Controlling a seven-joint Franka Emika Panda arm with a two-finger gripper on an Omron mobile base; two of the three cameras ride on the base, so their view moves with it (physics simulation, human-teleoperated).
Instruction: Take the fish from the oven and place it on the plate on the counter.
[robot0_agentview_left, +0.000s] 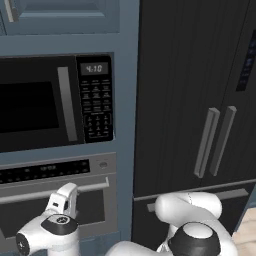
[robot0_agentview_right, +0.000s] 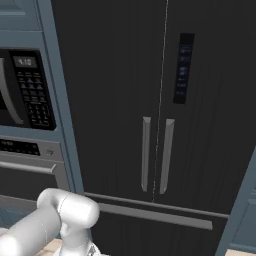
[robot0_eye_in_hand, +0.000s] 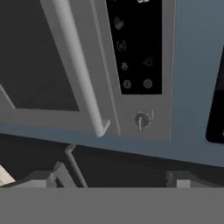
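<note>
Claw (robot0_eye_in_hand: 116, 177) spread wide, gripping nothing, facing the oven (robot0_agentview_left: 60, 197) whose door is closed, near the right end of its bar handle (robot0_eye_in_hand: 81, 70).

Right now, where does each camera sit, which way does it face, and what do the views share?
Left base view: behind the arm on its left, facing the microwave above the oven; white arm links low, end effector near the oven handle.
Right base view: behind on the right, facing the fridge; one arm link at bottom left.
Hand view: rolled, close on the oven handle and a knob.
Both base views share microwave, oven and fridge.
</note>
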